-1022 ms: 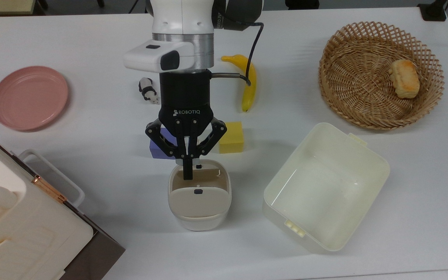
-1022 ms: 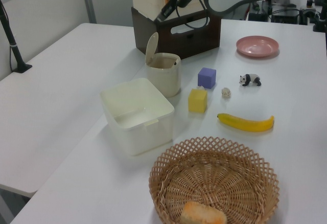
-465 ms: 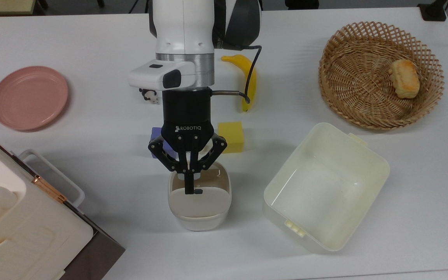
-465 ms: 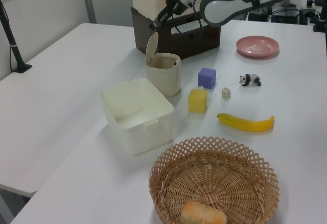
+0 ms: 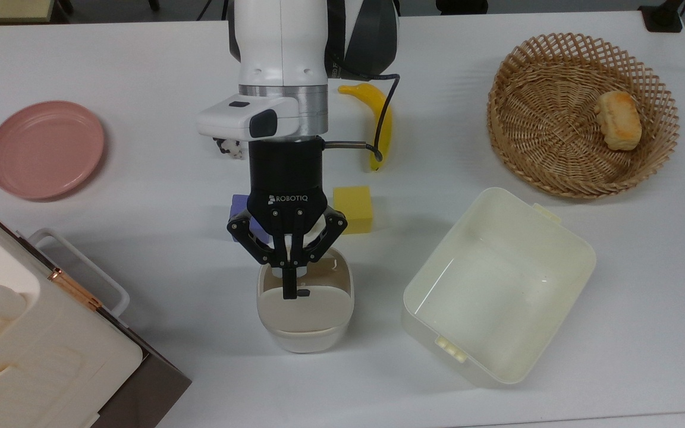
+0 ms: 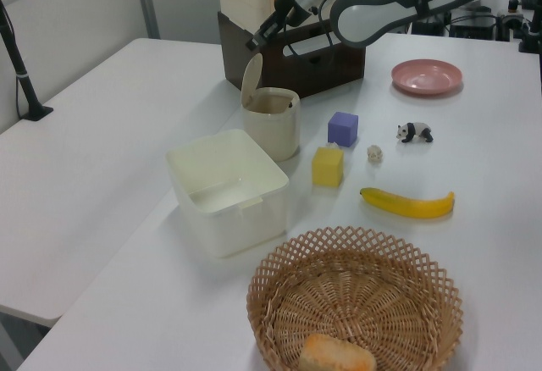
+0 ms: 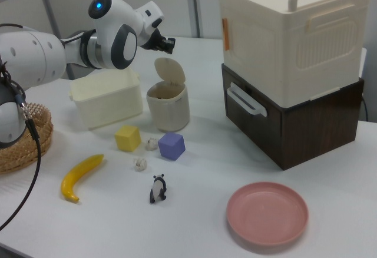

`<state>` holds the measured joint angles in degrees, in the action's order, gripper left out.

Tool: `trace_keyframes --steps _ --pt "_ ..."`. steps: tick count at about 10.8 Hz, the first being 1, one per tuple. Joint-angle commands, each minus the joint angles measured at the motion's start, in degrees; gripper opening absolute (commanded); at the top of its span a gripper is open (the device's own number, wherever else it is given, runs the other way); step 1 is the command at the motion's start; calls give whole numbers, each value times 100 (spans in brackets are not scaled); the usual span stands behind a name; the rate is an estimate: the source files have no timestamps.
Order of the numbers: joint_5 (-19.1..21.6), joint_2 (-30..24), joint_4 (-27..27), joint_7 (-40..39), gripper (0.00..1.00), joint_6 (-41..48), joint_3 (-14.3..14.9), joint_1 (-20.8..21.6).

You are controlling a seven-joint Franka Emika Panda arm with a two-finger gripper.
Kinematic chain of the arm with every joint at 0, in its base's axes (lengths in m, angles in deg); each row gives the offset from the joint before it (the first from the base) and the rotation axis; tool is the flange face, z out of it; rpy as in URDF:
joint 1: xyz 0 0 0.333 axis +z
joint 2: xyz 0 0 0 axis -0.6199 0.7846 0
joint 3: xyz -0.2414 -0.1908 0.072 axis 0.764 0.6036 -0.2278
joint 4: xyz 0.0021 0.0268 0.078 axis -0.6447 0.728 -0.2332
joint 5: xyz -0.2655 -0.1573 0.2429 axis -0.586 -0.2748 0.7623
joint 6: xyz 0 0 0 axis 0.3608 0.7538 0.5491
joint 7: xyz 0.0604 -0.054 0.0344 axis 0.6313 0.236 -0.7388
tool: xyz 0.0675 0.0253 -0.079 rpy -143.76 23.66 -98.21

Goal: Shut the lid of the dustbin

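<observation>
The small off-white dustbin [image 5: 304, 339] [image 6: 273, 130] [image 7: 169, 109] stands near the table's front in the top view. Its beige-grey lid [image 5: 307, 308] [image 6: 251, 79] [image 7: 169, 70] stands open, nearly upright on its hinge, and the brown inside of the bin shows. My gripper [image 5: 288, 291] [image 6: 253, 43] [image 7: 171, 45] points slantwise down with its fingers shut together and nothing held. Its tips hang just above the lid's top edge, next to the small black button. In the left and right views a small gap shows between the tips and the lid.
A purple cube [image 5: 237, 215] and a yellow cube [image 5: 354, 209] sit right behind the bin. An open cream tub [image 5: 563, 239] stands at the top view's right. Further off are a banana [image 5: 382, 128], a wicker basket [image 5: 580, 113], a pink plate [image 5: 45, 148] and a big white appliance [image 5: 33, 351].
My gripper has moved from over the bin's opening toward the top view's bottom, ending over the lid's top edge. It has barely shifted in the last half second. The lid stays upright.
</observation>
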<state>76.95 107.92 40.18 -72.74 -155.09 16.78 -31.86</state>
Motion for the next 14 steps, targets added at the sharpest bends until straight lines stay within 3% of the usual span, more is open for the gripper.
trace_keyframes --steps 1,14 --pt "45 -15 93 -4 0 -6 7 49" --pt "19 -147 269 -188 0 1883 7 154"
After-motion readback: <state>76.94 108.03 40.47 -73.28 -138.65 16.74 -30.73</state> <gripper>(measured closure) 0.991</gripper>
